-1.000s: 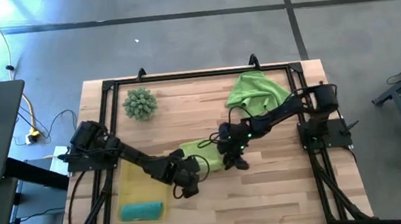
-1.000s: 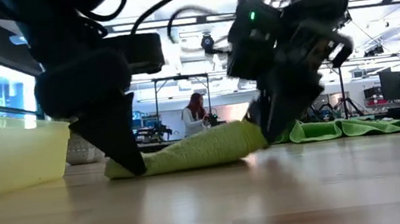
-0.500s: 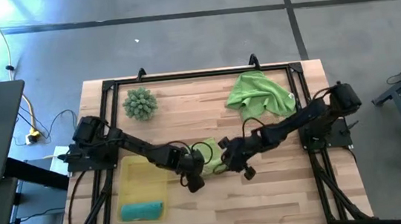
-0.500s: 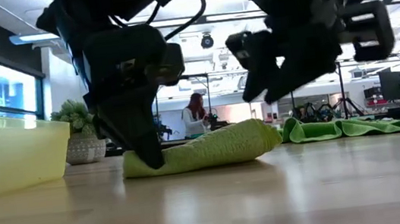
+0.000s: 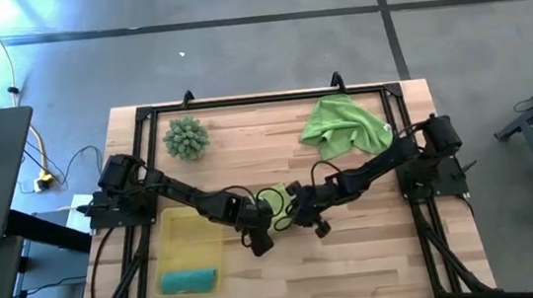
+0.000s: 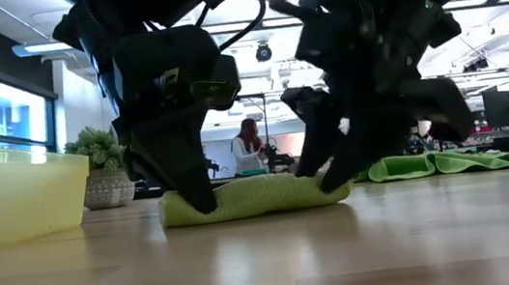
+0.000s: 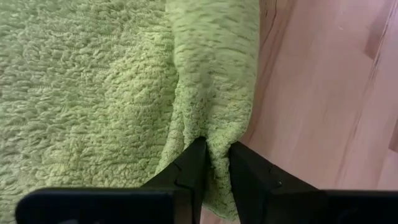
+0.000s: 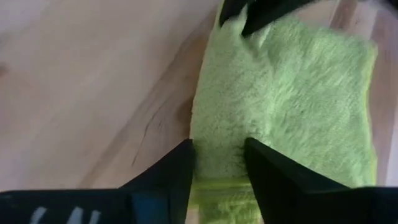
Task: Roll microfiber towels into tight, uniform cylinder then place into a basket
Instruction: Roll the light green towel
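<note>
Left pincer (image 5: 261,239) down on the worktop (image 5: 376,247), narrowed onto a pinched fold at one end of the folded lime green towel (image 6: 252,197); in the left wrist view the two dark fingers (image 7: 189,171) squeeze a ridge of cloth between them, with bare wood just beside. Right pincer (image 5: 304,219) down at the opposite end of that same towel, facing the left pincer with the towel between the two; fingers (image 8: 174,171) spread fairly wide, straddling the towel's edge, cloth lying in the gap, no squeeze visible. In the low view, towel flat and low on the wood, each end under a pincer. In the right wrist view, dark fingertips of the left pincer visible at the towel's far end.

Basket (image 5: 179,240) just beside the left pincer, on the side away from the right pincer; teal towel (image 5: 189,279) rolled and lying at its near end. Second lime green towel (image 5: 344,126) crumpled in a loose heap well behind the right pincer, near the far edge of the worktop. Spiky pale-green potted plant well beyond the left pincer, toward the far corner. A person (image 6: 247,146) in the room past the worktop.
</note>
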Motion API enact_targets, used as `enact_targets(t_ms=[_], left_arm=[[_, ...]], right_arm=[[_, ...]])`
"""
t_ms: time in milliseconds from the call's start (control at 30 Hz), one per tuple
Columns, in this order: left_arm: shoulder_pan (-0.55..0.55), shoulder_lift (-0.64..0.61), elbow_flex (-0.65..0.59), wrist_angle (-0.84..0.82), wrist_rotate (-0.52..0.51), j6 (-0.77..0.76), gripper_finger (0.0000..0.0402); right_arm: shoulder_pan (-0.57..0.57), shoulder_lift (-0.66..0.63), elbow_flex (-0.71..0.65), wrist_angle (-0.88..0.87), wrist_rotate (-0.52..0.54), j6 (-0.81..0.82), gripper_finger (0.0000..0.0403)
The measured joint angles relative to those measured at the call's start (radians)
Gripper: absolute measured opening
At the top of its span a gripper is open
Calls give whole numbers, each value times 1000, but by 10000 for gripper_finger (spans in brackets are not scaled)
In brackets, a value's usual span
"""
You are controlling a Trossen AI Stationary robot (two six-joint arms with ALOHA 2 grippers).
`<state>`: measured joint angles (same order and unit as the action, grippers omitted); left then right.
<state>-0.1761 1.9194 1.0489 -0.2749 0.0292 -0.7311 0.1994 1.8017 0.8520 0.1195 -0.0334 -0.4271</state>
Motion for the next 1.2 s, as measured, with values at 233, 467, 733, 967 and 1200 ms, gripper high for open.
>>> enact_targets(t_ms=[233,467,733,967,1200], left_arm=[[0,-6,1,-1,0,0,60],[-3,-74,-6,-23,7,35,62],[-22,-140,-3,-70,7,156,101],[-54,-150,-2,-68,-3,224,135],[-101,-150,-1,-66,-199,326,138]], right_arm=[[-11,57,3,11,-13,18,196],[-13,101,8,0,-19,116,160],[-43,101,8,2,-53,188,25],[-123,103,4,-2,-283,409,19],[-185,107,1,-18,-443,544,11]])
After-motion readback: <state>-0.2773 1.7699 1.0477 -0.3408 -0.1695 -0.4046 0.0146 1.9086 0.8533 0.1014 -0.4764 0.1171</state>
